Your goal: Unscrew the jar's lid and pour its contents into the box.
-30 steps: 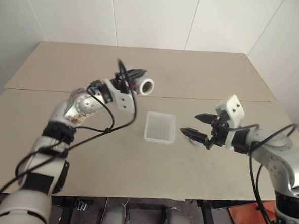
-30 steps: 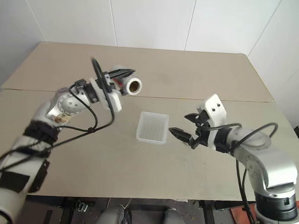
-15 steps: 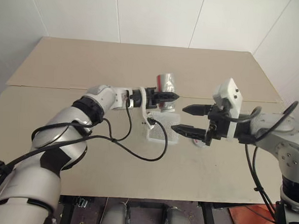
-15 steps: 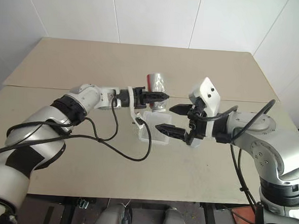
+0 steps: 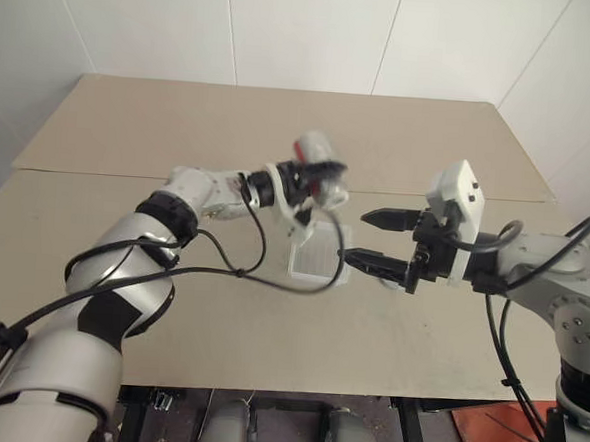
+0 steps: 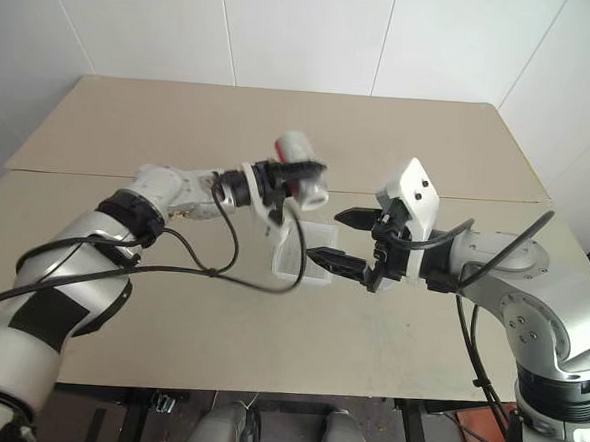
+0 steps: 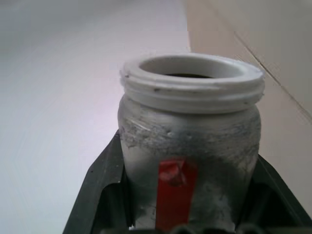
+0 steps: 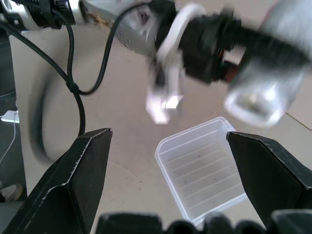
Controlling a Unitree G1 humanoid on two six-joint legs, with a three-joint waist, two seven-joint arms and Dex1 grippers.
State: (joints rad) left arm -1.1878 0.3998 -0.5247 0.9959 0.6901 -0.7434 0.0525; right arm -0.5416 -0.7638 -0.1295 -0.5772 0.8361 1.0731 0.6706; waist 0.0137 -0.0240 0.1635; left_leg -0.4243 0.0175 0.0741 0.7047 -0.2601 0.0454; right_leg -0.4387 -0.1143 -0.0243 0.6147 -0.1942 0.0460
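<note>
Left end effector (image 5: 318, 170) clamped on the open jar (image 7: 187, 146), tipped above the box (image 8: 204, 165). Right end effector (image 5: 376, 238) spread apart, empty. Jar looks light, rigid and slick; hold mid-body.

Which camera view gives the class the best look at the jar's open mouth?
The left wrist view: the jar sits close up with its threaded rim and red stripe plain, gripped in the left pincer. The head views show it small, held above the box. The right wrist view shows its mouth blurred.
</note>
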